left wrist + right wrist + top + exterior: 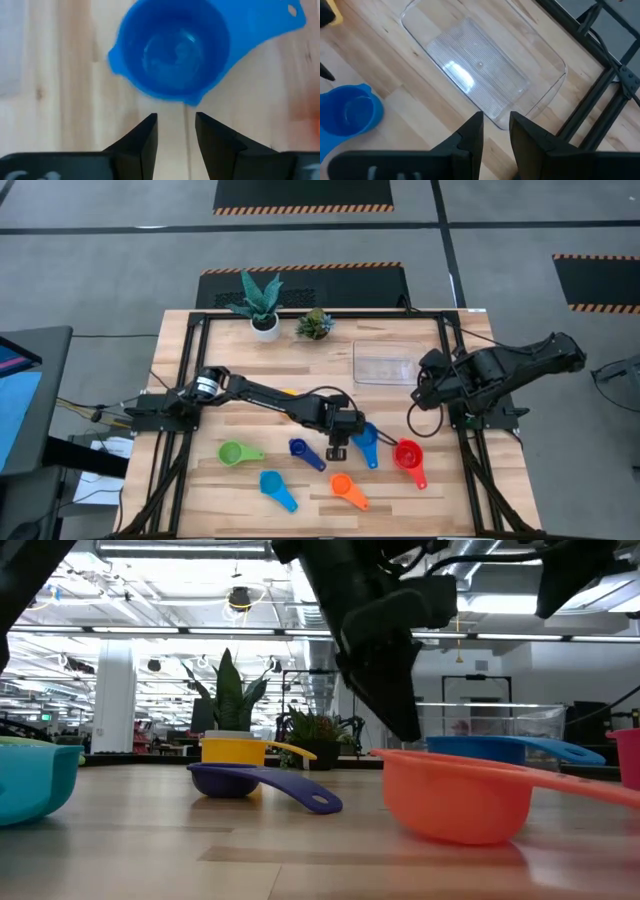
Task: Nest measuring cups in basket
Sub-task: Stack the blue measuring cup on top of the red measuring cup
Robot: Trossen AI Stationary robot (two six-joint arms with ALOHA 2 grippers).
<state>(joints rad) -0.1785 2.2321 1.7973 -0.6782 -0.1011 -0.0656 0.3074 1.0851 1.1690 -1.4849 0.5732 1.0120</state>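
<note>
Item: left gripper (pixel 175 127), fingers slightly parted, empty, beside blue cup (pixel 172 47); descend squarely over rim. Right gripper (pixel 495 127) likewise parted, apparently empty, above basket (pixel 480 65).

Overhead, tabletop-level, two close wrist views

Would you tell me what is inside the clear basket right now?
Nothing shows inside the basket: the right wrist view sees only its ribbed clear floor and the wood beneath. No measuring cup is in it yet; the blue cup sits on the table beside it.
</note>
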